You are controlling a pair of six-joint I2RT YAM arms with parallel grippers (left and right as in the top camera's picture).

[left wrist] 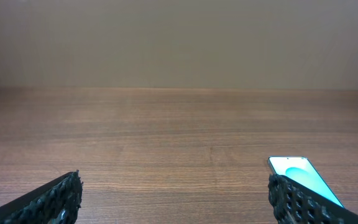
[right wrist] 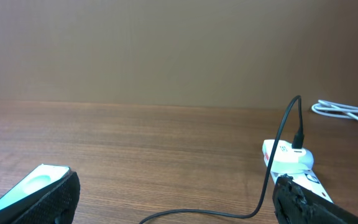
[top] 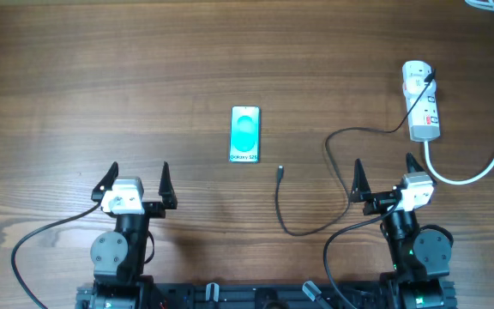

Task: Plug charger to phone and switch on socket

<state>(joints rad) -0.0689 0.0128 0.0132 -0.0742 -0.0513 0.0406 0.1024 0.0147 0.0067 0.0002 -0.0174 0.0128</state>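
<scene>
Left gripper [top: 137, 172]: jaws spread wide, holding nothing, left of the phone [top: 245, 134].
Right gripper [top: 383, 165]: equally spread, empty, right of the phone.
Charger [top: 280, 172]: its free end lies near the phone's right corner, apart.
Socket [top: 421, 112]: well right of the phone.
Handling: cable likely limp and light; pinch its stiff tip. Phone probably slides; brace it.

Black arms [top: 132, 228], white wrist housings [top: 125, 197].

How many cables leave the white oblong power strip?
2: the thin black charger cable loops left, its tip near the cyan-screened phone; the thick white cord curves right, off the top edge.
</scene>
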